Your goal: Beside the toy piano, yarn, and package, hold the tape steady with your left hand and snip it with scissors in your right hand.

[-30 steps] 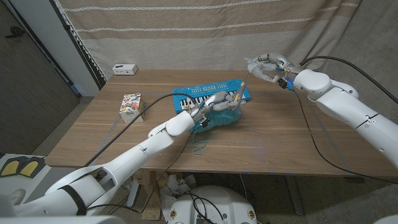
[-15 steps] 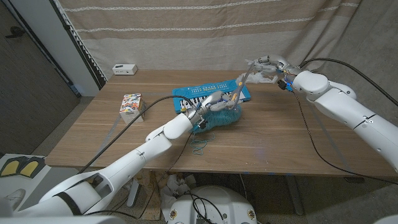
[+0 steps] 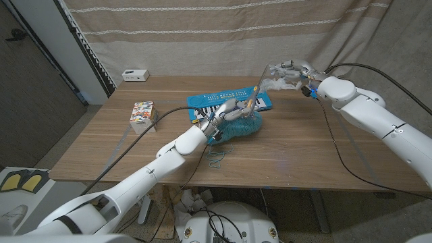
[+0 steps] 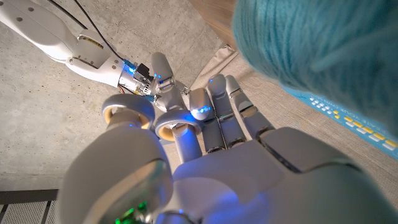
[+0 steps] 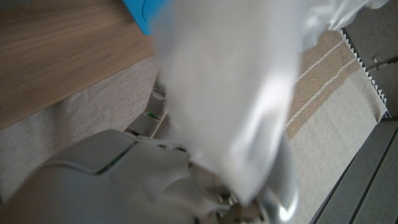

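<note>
On the table [image 3: 290, 155] sit one toy piano [image 3: 209, 101], one yarn ball [image 3: 244, 124] and one package [image 3: 142, 112]. Left hand [image 3: 233, 108] fingers hold the scissors [image 3: 258, 86]; right hand [image 3: 289, 73] fingers grip crumpled tape.

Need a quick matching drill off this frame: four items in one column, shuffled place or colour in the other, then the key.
Things:
1. yarn
2. toy piano
3. package
4. small white box

Descriptions:
A. flat blue board with white keys, lying behind the yarn
B. far corner of the table on the robot's left, by the curtain
C. fuzzy teal heap under the left hand
D. colourful carton standing on the left side of the table

Pairs: 1-C, 2-A, 3-D, 4-B
</note>
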Controlling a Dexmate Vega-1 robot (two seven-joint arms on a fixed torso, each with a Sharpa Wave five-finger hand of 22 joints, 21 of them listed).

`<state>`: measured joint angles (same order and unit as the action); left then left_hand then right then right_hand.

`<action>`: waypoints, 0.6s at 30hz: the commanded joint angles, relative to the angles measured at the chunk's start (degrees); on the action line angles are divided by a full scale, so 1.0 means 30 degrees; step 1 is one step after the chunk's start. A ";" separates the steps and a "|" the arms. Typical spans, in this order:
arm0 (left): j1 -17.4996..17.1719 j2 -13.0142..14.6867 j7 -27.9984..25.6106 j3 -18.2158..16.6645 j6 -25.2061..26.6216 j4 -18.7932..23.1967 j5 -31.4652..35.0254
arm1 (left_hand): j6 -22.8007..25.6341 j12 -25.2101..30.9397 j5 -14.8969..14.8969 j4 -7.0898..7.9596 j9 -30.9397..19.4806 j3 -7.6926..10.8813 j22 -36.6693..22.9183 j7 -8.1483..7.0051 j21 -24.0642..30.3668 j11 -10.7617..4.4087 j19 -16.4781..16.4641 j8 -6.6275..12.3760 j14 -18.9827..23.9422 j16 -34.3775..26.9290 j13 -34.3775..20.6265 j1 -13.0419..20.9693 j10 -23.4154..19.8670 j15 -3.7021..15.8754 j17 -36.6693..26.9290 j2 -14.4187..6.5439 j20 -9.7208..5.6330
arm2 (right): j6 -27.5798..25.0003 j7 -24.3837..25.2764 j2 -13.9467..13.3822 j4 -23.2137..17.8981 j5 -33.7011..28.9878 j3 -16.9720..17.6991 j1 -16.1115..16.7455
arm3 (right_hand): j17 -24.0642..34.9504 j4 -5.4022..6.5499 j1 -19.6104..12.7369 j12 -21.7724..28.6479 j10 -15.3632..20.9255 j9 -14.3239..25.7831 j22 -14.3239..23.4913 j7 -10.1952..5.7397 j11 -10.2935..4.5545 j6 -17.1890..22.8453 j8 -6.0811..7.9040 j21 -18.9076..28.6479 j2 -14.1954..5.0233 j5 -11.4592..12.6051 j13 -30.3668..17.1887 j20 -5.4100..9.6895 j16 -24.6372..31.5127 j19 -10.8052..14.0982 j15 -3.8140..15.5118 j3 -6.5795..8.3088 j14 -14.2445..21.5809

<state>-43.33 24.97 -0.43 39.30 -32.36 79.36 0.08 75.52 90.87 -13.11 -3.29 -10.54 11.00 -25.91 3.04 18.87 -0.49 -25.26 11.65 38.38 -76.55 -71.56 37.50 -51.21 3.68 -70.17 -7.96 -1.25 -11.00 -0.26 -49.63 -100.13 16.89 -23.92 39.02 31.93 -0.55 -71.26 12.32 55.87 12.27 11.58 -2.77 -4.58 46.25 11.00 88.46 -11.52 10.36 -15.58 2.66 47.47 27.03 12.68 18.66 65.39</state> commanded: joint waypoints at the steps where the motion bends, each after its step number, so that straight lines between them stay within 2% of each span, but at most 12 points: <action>1: -0.0265 0.0021 -0.0154 -0.0359 -0.0232 0.0012 -0.0509 | -0.0007 -0.0002 0.0168 0.1199 -0.0036 0.1282 -0.0103 -0.0167 0.0113 -0.3023 -0.0068 0.0065 0.0061 -0.0249 -0.0004 0.0203 -0.2914 0.2644 -0.0104 -0.0608 -0.0075 | -0.0123 0.0005 0.0288 0.0409 -0.0143 -0.0241 -0.0405 | 0.0033 -0.0026 -0.0057 0.0042 0.0129 0.0006 0.0055 -0.0005 -0.0049 0.0075 -0.0013 0.0031 0.0076 -0.0015 -0.0079 0.2967 0.0101 0.0174 0.0184 0.0002 0.0087; 18: -0.0470 0.0164 -0.0573 -0.0947 -0.0657 0.0073 -0.0654 | 0.0094 0.0019 0.0310 0.1278 -0.0032 0.1550 -0.0086 -0.0201 0.0177 -0.2981 -0.0074 0.0122 0.0051 -0.0403 -0.0003 -0.0017 -0.3038 0.2660 -0.0064 -0.0515 -0.0111 | -0.0260 0.0256 0.0583 0.0539 -0.0424 -0.0457 -0.0718 | 0.0016 -0.0023 -0.0046 0.0046 0.0139 0.0006 0.0060 -0.0011 -0.0113 0.0086 -0.0012 0.0038 0.0073 -0.0012 -0.0083 0.2970 0.0128 0.0169 0.0184 -0.0003 0.0064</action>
<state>-44.29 25.16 -1.22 37.57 -33.47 79.40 -1.61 75.72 90.87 -12.28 -3.37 -10.54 11.21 -25.90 2.84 19.08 -0.48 -25.26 11.65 38.39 -77.39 -71.55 37.50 -51.22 3.66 -70.28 -7.96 -1.25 -11.53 0.01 -48.38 -98.66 16.09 -24.94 37.39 31.85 -0.55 -71.26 12.30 55.86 12.27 11.58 -2.77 -4.58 46.25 11.00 88.46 -11.52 10.36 -15.54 2.66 47.47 27.03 12.68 18.66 65.39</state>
